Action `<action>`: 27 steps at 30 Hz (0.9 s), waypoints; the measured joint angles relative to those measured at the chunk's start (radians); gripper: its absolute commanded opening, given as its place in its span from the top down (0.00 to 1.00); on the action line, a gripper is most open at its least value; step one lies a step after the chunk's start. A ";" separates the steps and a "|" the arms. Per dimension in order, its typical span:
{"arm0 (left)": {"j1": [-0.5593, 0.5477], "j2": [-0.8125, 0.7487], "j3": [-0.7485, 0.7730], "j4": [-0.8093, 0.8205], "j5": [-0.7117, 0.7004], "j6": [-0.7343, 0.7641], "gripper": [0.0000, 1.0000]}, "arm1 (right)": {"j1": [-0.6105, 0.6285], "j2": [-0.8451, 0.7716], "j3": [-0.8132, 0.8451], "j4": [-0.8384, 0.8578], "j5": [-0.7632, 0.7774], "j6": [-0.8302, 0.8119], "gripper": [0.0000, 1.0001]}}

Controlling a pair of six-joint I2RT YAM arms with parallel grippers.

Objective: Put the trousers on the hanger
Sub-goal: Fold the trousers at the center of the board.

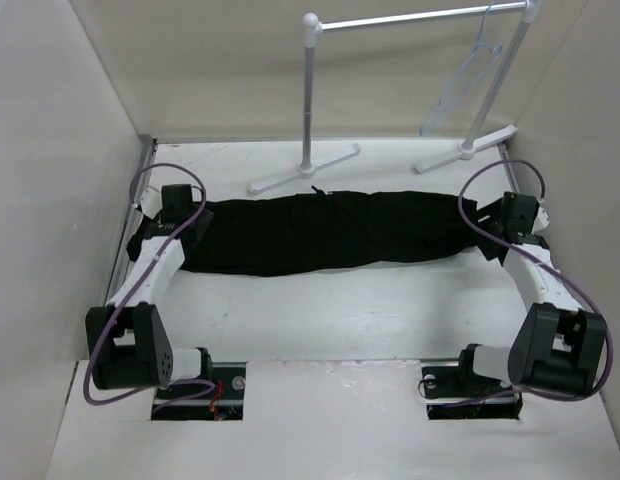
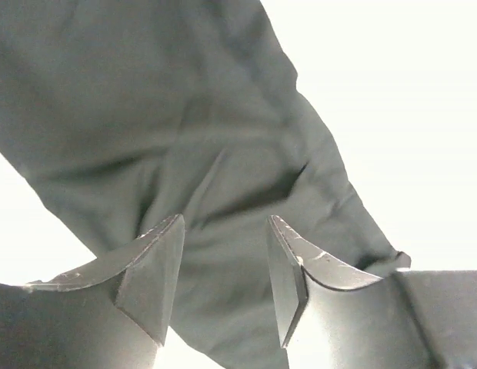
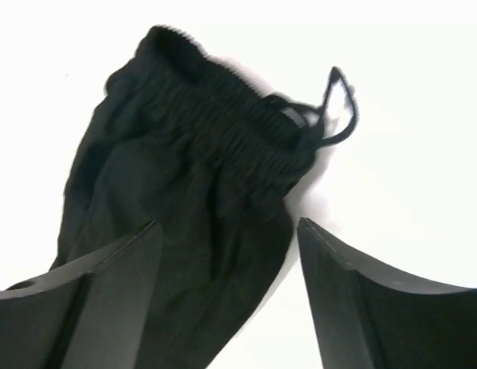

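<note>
The black trousers [image 1: 330, 232] lie stretched left to right across the white table. The pale hanger [image 1: 477, 68] hangs from the rail at the back right, away from both grippers. My left gripper [image 1: 194, 226] is open at the trousers' left end; in the left wrist view its fingers [image 2: 225, 219] hover well above the cloth [image 2: 169, 115]. My right gripper [image 1: 482, 222] is open at the right end. In the right wrist view its fingers [image 3: 228, 223] straddle the cloth's edge, with the gathered cuff of a leg and a thin drawstring [image 3: 338, 108] beyond them.
The white tubular rail stand [image 1: 310, 100] with its two feet [image 1: 302, 170] stands behind the trousers. Side walls close in the table on the left and right. Bare white table [image 1: 330, 310] lies between the trousers and the arm bases.
</note>
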 measured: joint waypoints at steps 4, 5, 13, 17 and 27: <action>0.040 0.134 0.041 0.088 -0.027 -0.012 0.56 | -0.026 0.091 0.000 0.019 -0.010 0.001 0.17; 0.060 0.164 0.041 0.098 -0.031 -0.016 0.56 | -0.027 0.122 0.000 0.021 -0.016 0.001 0.16; 0.309 0.262 0.013 0.161 -0.069 -0.050 0.57 | -0.052 0.268 0.001 0.075 -0.086 0.036 0.17; 0.378 0.288 -0.027 0.185 -0.069 -0.063 0.56 | -0.062 0.298 0.002 0.143 -0.117 0.073 0.22; 0.433 0.356 -0.002 0.240 -0.031 -0.078 0.53 | -0.079 0.402 0.020 0.267 -0.190 0.129 0.74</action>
